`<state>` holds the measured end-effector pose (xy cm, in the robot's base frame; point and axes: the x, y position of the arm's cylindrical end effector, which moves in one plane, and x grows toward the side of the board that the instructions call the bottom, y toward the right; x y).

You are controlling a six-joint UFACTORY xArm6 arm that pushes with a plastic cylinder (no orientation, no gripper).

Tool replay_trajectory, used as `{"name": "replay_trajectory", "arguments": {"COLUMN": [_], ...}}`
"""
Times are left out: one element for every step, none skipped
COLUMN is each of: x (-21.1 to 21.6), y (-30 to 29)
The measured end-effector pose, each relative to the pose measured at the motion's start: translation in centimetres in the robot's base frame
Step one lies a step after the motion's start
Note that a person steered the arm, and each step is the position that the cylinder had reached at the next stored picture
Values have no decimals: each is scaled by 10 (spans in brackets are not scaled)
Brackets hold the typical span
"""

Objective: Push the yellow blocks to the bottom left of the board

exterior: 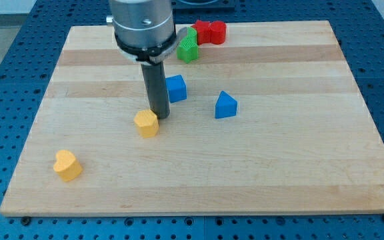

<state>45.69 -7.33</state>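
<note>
1. Since your arm ends in a bare rod, there's no pincer in view, so you can't tell any state for it.
2. You've got my tip (159, 117) down on the table (299, 173), touching or just beside the top-right edge of the yellow hexagonal block (147, 123).
3. Your second yellow block, heart-shaped (67, 165), sits near the view's bottom left corner, well apart from the first.
4. You'll see a blue cube-like block (176, 88) just right of the rod, and a blue triangular block (225, 105) further right.
5. At the view's top, you have a green block (188, 49) beside a red block (210, 31); their shapes are hard to make out.
</note>
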Motion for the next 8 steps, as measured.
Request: {"name": "replay_trajectory", "arguments": {"x": [20,36,39,39,39,47,58,45], "y": [0,-2,-17,-32,-55,-80,-93,-90]}}
